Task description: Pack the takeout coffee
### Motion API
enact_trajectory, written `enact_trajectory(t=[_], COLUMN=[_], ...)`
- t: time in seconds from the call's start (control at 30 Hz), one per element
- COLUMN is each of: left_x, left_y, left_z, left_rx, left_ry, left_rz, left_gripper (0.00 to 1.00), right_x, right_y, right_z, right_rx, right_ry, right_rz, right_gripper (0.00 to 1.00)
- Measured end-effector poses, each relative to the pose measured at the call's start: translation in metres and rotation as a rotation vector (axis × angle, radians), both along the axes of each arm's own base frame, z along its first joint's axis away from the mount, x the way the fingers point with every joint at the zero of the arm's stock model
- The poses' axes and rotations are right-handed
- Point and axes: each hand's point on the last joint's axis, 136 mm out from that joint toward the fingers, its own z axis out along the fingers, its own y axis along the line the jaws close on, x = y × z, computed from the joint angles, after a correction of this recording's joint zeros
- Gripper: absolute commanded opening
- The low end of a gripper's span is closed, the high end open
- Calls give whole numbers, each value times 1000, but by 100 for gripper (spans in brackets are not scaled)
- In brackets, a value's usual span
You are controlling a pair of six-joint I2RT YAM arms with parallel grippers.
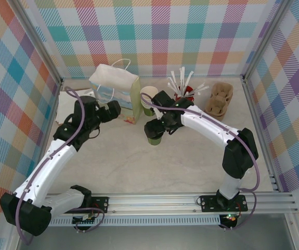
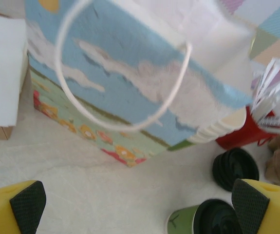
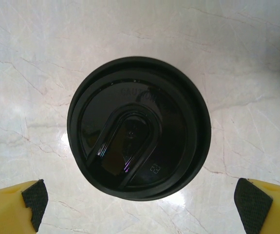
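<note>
I see the coffee cup [image 1: 154,136] standing up on the table [image 1: 180,166], just right of the middle of the top picture. It is green and its black lid [image 3: 139,127] is on. My right gripper [image 1: 155,126] hangs right over it. In the right wrist picture the lid sits in the middle and the two black pads [image 3: 32,202] are far out in the bottom corners. So this gripper is wide open and touches nothing.

My left gripper [image 1: 114,109] is in the upper left part of the top picture, close to the gift bag [image 1: 115,88]. Its pads are far apart too, with bare table between them, so it is open and holds nothing.

The bag stands upright. The cup is near it, down and to the right, not touching. A pile of black lids [image 2: 235,168] lies just beside the cup. A pile of green cups [image 1: 149,96] stands next to the bag. A red pot [image 1: 183,94] with white sticks and a brown cup tray [image 1: 219,99] are at the upper right.
</note>
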Motion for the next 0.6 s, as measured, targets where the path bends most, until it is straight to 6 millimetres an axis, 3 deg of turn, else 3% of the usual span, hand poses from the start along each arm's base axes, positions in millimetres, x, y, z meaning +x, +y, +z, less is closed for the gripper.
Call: enact_trajectory(t=[0.23, 0.37, 0.47, 0.6], left_x=[18, 38, 61, 83], left_y=[9, 10, 8, 5], left_z=[67, 88, 87, 57], left_rx=[-142, -229, -286, -311], left_ry=[-92, -75, -17, 121], left_rz=[66, 140, 204, 285], left_gripper=[100, 100, 98, 94], right_x=[5, 8, 9, 11], right_y=[-4, -7, -9, -11], right_z=[1, 1, 1, 1], right_rx=[-22, -37, -47, -57], right_ry=[-26, -39, -48, -57], right_rz=[-14, -23, -32, -42], right_gripper=[100, 100, 100, 100])
